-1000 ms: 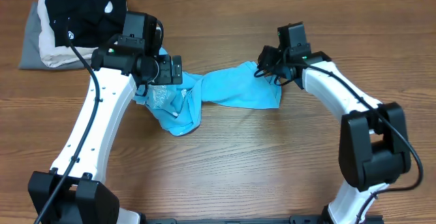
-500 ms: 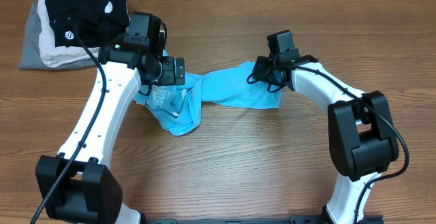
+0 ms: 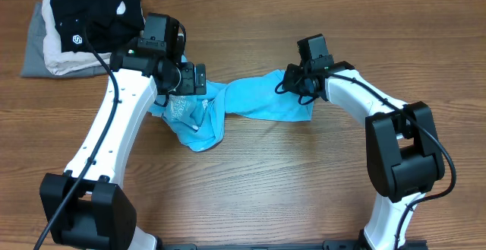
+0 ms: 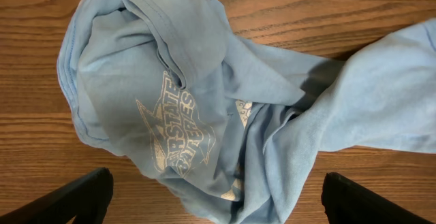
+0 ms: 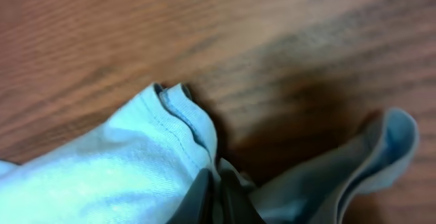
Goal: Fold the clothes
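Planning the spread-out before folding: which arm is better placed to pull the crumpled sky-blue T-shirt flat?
Probably right: the right pincer is shut on the edge of the thin sky-blue T-shirt; the left pincer hovers open above the bunched print.

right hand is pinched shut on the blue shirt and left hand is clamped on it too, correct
Not quite. The left hand is open, fingers spread wide over the blue shirt and gripping nothing, as the left wrist view shows. The right hand is indeed pinched shut on the shirt.
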